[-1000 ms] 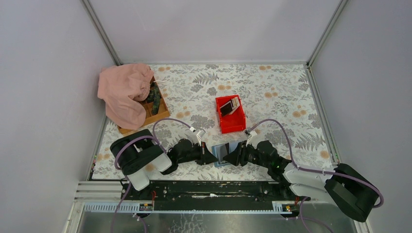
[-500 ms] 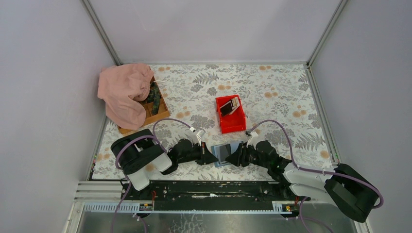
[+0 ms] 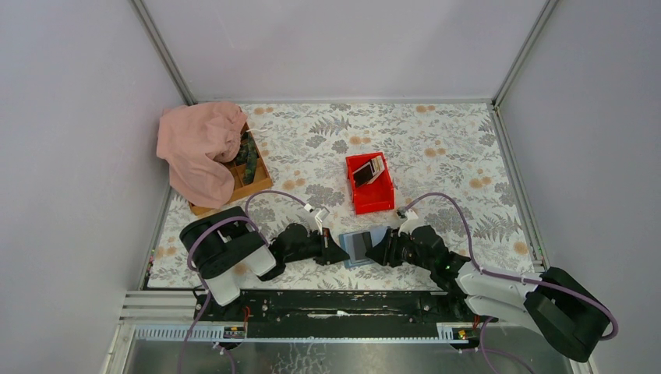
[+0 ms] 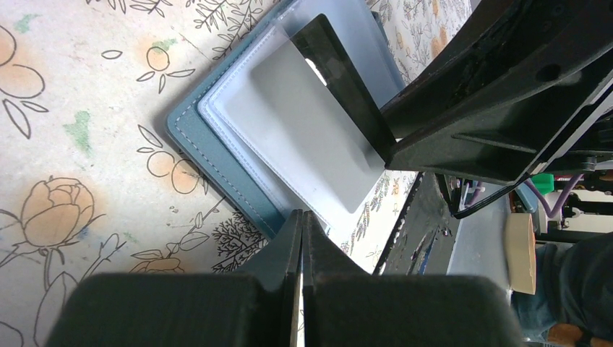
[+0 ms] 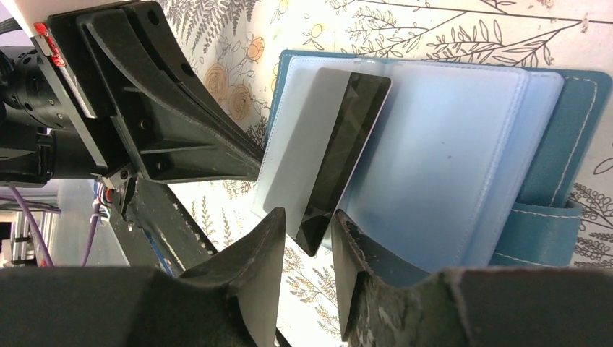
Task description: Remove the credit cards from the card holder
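The card holder [image 3: 357, 248], a blue wallet, lies open on the floral mat between both grippers, its clear sleeves [image 5: 448, 144] showing. A dark credit card [image 5: 347, 137] sticks part way out of a sleeve; it also shows in the left wrist view [image 4: 347, 79]. My right gripper [image 5: 307, 217] is slightly open, with the card's lower corner between its fingers. My left gripper [image 4: 302, 215] is shut, its tips at the wallet's blue edge [image 4: 209, 159]. Other cards [image 3: 369, 170] lie in the red bin [image 3: 372, 199].
A pink cloth [image 3: 199, 148] drapes over a wooden tray [image 3: 253, 181] at the back left. Grey walls close in the mat on three sides. The two grippers [image 3: 343, 251] [image 3: 376, 251] face each other closely over the wallet.
The right arm has shifted slightly to the right, and the dark card now shows as a narrower strip on the wallet. The left arm has hardly moved.
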`<state>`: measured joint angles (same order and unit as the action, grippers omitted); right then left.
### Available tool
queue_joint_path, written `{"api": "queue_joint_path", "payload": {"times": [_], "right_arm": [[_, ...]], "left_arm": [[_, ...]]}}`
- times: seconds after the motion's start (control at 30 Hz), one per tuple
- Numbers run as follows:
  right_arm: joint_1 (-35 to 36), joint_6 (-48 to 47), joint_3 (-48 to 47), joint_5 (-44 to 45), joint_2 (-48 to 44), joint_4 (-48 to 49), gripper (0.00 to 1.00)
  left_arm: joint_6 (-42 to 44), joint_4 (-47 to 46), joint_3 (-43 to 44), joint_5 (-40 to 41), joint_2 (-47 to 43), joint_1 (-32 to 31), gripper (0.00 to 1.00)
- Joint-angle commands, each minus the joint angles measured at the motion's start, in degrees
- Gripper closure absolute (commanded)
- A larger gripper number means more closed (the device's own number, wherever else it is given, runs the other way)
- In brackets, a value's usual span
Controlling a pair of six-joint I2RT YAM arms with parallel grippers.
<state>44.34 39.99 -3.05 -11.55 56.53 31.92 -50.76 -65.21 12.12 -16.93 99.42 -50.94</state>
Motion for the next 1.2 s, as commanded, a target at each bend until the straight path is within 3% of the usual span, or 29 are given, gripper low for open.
{"api": "queue_joint_path", "payload": {"times": [0.0, 0.6, 0.8, 1.17], "right_arm": [[-0.7, -0.7, -0.8, 1.0, -0.8, 1.0, 0.64], [-1.6, -0.9, -0.4, 2.1, -5.2, -2.6, 0.76], [-1.7, -0.9, -0.7, 2.2, -7.0, -4.4, 0.85], [-1.8, -1.4, -0.6, 4.4, -14.8, -12.0, 0.88]], "left_arm": [[0.1, -3.3, -1.0, -0.4, 0.9, 0.5, 1.00], [0.0, -3.3, -0.8, -0.7, 1.1, 0.5, 1.00], [0.0, -3.3, -0.5, -0.9, 1.2, 0.6, 1.00], [0.1, -2.7, 0.3, -1.5, 0.9, 0.6, 1.00]]}}
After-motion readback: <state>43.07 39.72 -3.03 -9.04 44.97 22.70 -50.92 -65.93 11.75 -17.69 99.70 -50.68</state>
